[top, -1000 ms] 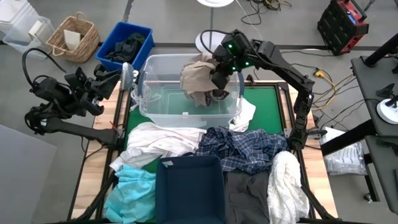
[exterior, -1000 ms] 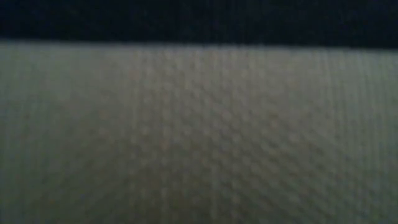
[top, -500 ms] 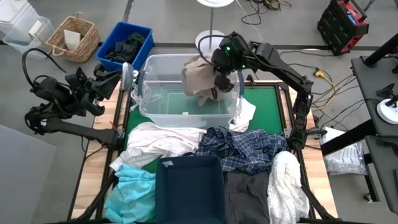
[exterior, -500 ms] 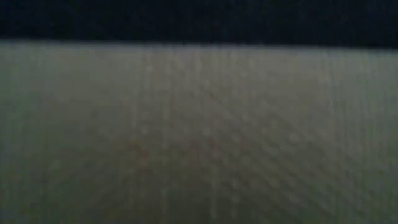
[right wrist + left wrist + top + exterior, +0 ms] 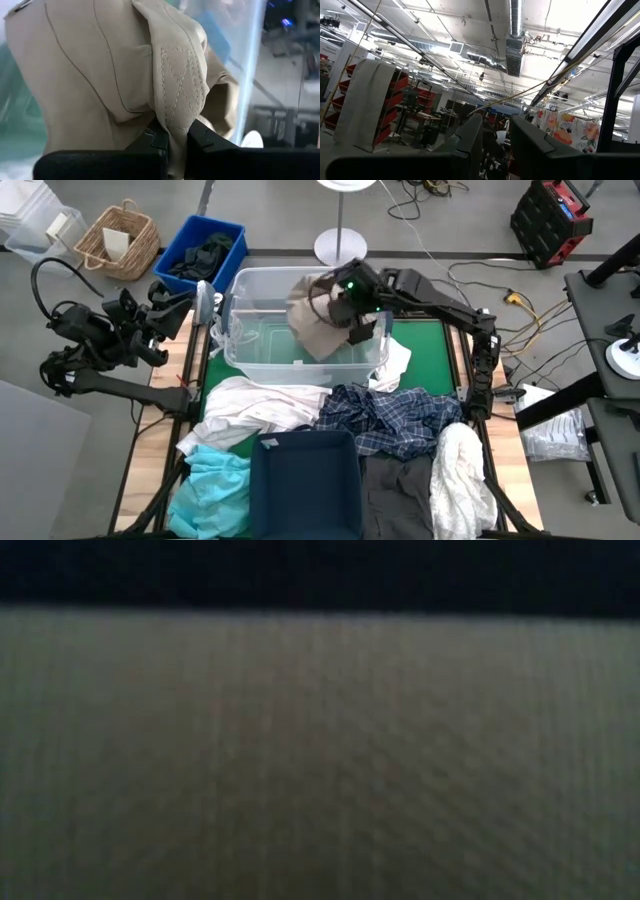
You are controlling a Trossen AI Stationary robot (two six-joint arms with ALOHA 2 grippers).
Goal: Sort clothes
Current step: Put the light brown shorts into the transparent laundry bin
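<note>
change: right gripper (image 5: 338, 298) with beige garment (image 5: 315, 323) has lowered and turned over the clear tub (image 5: 262, 345) since a second ago; left arm unchanged
beige garment: hangs bunched from right gripper (image 5: 176, 137), above tub interior
right gripper: clamped on a stitched fold of beige fabric (image 5: 125, 70)
left gripper: (image 5: 190, 302) off table's left edge, pointing up at the ceiling, fingers (image 5: 470, 145) slightly apart, empty
table: white garment (image 5: 255, 405), plaid shirt (image 5: 395, 420), teal garment (image 5: 215, 480), dark grey garment (image 5: 400, 495), white towel (image 5: 460, 470) around navy bin (image 5: 305, 480)
floor: blue crate (image 5: 200, 250), wicker basket (image 5: 118, 238)
low view: blocked by fabric
</note>
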